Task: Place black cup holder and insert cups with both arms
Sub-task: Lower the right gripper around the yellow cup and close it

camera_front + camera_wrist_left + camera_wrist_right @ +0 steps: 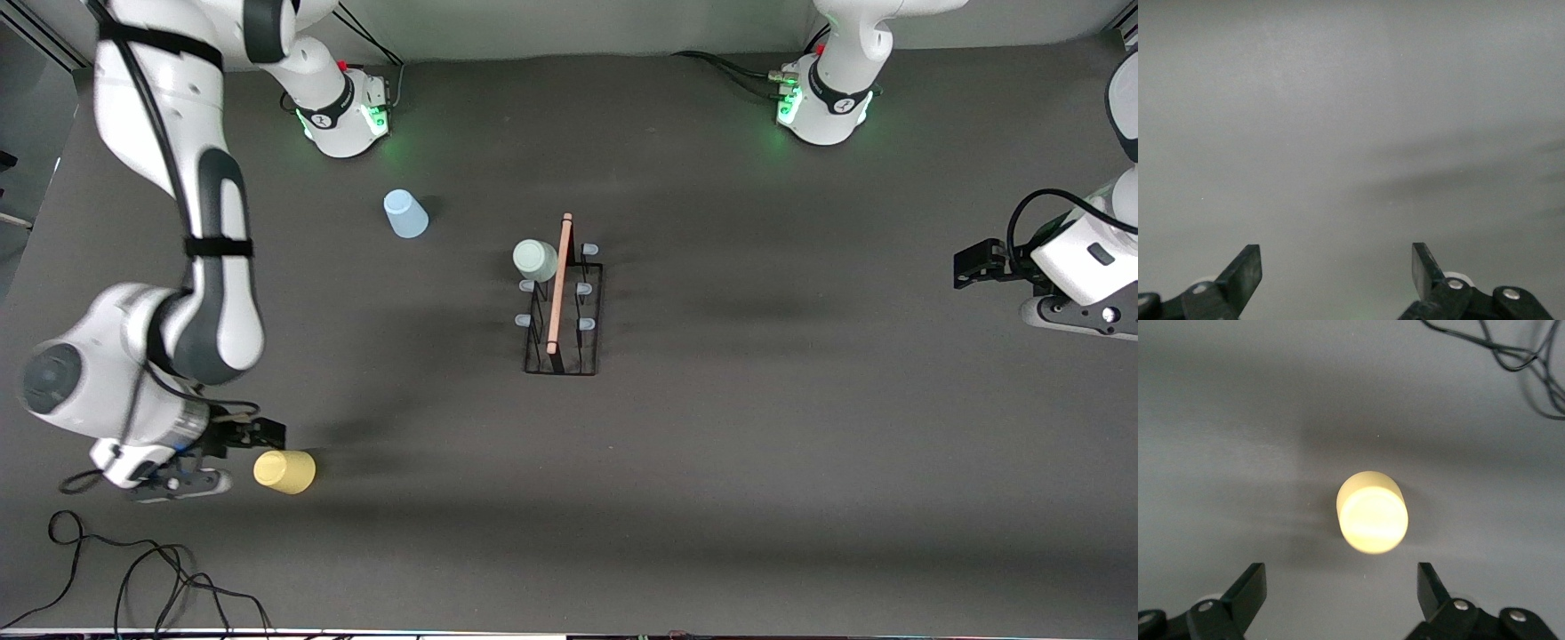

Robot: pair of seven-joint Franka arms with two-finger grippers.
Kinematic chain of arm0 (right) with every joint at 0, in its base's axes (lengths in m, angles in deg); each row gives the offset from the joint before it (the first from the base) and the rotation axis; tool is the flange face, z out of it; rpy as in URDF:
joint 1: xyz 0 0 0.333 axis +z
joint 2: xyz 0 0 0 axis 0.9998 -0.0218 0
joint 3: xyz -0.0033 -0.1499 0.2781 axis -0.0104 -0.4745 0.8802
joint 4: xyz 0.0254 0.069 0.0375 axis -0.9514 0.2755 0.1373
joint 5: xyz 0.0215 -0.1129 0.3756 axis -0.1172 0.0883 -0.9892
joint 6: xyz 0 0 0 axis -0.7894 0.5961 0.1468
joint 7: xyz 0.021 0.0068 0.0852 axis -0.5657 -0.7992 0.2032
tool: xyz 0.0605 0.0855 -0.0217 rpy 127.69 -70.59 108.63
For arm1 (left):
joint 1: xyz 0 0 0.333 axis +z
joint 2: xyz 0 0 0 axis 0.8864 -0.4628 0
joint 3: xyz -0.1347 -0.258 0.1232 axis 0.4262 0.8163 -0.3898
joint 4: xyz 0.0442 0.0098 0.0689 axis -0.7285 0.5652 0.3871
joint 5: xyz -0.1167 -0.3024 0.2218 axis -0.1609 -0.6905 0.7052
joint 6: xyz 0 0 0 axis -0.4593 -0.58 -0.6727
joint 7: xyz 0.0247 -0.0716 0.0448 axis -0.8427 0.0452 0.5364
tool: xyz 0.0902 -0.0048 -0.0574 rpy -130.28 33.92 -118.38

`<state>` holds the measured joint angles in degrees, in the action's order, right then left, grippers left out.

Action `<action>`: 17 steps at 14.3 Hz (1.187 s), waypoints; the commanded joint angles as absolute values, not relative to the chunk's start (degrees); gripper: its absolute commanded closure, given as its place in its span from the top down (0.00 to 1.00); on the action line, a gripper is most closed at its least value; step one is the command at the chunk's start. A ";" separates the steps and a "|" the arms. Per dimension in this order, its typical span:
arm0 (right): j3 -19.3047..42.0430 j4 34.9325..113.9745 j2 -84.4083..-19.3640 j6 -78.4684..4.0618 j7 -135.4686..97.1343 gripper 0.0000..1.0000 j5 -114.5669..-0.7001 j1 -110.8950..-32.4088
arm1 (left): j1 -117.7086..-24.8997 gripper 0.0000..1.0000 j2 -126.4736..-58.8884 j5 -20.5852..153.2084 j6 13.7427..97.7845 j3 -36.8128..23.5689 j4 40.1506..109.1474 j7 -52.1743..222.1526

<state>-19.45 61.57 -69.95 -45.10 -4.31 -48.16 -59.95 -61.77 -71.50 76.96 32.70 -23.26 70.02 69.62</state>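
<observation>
left arm (1089, 258): mostly cut off at the front view's edge | right hand (253, 434): fingers hard to make out from the front, partly under the wrist | green cup (535, 260): hides the peg beneath it | cables (133, 578): run off the lower edge | both wrist views: hands cropped to fingertips (1245, 273) only
</observation>
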 commanded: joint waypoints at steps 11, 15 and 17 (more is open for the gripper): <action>-12.19 57.44 -77.99 -51.31 2.87 0.34 -53.48 -68.27 | -61.64 1.00 -70.31 77.15 32.38 -23.19 70.91 68.96; -12.97 55.15 -73.62 -44.05 0.51 0.08 -51.13 -67.05 | -61.64 1.00 -70.31 77.15 32.38 -23.19 70.91 68.96; -13.42 55.24 -66.95 -38.86 -7.19 0.03 -42.46 -65.30 | -61.64 1.00 -70.31 77.15 32.38 -23.19 70.91 68.96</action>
<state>-13.00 54.23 -74.37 -44.24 -0.89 -48.82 -67.10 -61.77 -71.50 76.96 32.69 -23.26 70.04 69.62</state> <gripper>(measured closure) 0.339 0.000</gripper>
